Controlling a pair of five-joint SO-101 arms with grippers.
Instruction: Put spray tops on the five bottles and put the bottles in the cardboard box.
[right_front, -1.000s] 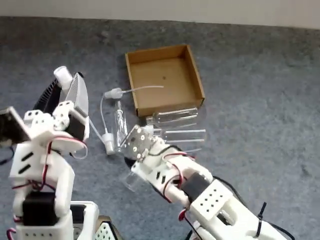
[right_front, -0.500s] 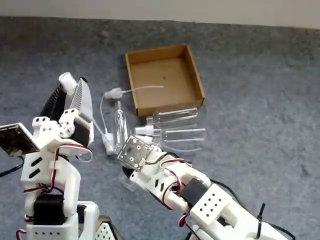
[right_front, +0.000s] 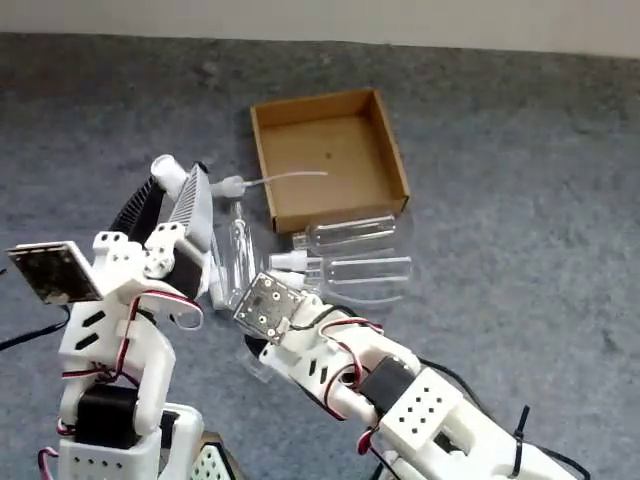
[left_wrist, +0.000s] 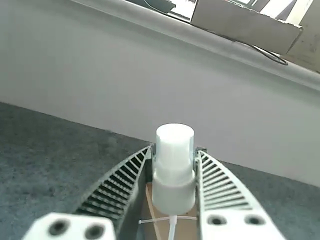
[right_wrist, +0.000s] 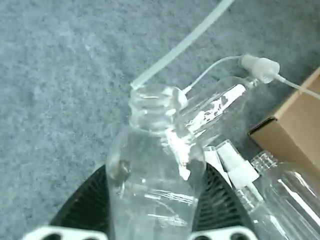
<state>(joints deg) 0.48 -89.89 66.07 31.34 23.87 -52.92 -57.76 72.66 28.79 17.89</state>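
High view: left gripper (right_front: 181, 188), clamped on a spray top (left_wrist: 173, 165), has swung toward the uncapped bottle (right_wrist: 155, 145) the right gripper (right_wrist: 157, 192) grasps; capping looks imminent.

- cardboard box (right_front: 330, 160): brown, shallow, open-topped, flat on the table.
- held spray top (left_wrist: 173, 165): white, upright between the left jaws, with its thin tube hanging below.
- held bottle (right_wrist: 155, 170): clear, uncapped, gripped in the right jaws.
- first lying bottle (right_front: 352, 233) and second lying bottle (right_front: 368, 272): clear, on their sides just in front of the box.
- third lying bottle (right_front: 240, 250): clear, near the box's corner.
- loose spray top (right_front: 228, 187): white, beside the box, with its tube crossing the rim.
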